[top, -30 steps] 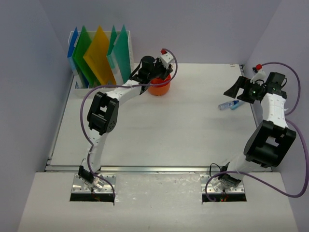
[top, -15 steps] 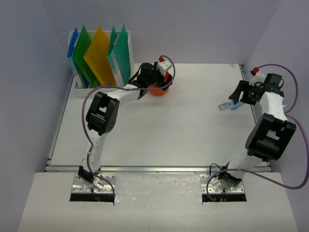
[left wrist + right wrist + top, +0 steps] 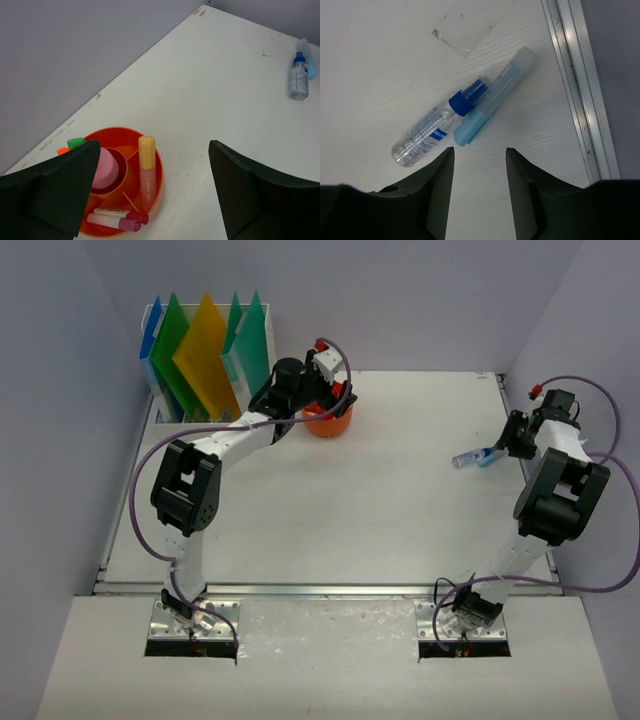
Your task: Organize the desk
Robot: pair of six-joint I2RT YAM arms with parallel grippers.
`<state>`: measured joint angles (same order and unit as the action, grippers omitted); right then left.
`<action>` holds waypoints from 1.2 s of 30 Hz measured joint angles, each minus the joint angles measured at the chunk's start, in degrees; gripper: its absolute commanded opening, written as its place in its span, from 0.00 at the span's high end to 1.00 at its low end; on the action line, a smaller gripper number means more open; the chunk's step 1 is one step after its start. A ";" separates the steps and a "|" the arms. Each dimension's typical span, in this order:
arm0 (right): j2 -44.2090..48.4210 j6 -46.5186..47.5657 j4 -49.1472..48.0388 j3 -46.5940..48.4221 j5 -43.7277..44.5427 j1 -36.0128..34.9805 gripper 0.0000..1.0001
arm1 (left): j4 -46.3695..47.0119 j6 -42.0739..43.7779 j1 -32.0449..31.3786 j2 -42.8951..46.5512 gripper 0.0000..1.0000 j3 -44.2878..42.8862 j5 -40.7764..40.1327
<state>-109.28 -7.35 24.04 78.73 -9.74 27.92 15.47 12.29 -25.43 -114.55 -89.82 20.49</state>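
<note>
Lowering the open, empty right jaws over just the light blue pen [image 3: 495,92] by the counter's [image 3: 380,60] right edge, not the spray bottle [image 3: 422,140] touching it, looks best; left jaws hang open above the orange pen cup [image 3: 120,132].

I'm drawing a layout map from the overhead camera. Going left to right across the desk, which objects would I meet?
White file rack with coloured folders → orange pen holder → clear spray bottle → pale blue tube.
</note>
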 measured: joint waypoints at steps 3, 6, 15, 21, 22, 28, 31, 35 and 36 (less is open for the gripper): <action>-1.69 -0.39 -0.83 0.60 1.63 0.00 0.53 | -0.03 -0.19 0.00 1.15 0.11 0.80 0.24; -3.24 -0.48 -1.54 1.24 3.02 0.00 0.52 | -0.12 -0.27 0.00 1.59 0.10 1.40 0.33; -7.69 -0.88 -3.41 3.61 4.86 -0.31 0.51 | -1.55 -0.37 0.00 1.78 0.07 2.56 0.78; -10.18 -1.62 -7.12 4.46 7.94 -0.71 0.50 | -1.84 -0.39 0.00 2.16 0.06 2.76 1.39; -10.50 -1.92 -7.86 4.45 8.54 -0.72 0.50 | -1.90 -0.40 0.00 2.32 0.06 2.86 1.50; -11.30 -4.53 -11.73 4.63 11.27 -0.78 0.50 | -2.04 -0.57 0.02 2.50 0.05 2.95 1.83; -12.61 -5.97 -11.95 6.14 11.93 -0.94 0.52 | -2.03 -0.58 0.02 2.50 0.05 2.95 1.90; -15.42 -7.61 -11.97 9.03 12.72 -1.09 0.55 | -2.02 -0.59 0.02 2.50 0.04 2.95 2.05; -15.83 -7.91 -11.63 9.30 12.94 -1.13 0.55 | -2.03 -0.57 0.02 2.50 0.04 2.95 2.04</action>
<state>-125.12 -15.27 12.42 88.03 3.20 26.79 13.43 11.72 -25.41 -112.05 -86.87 22.53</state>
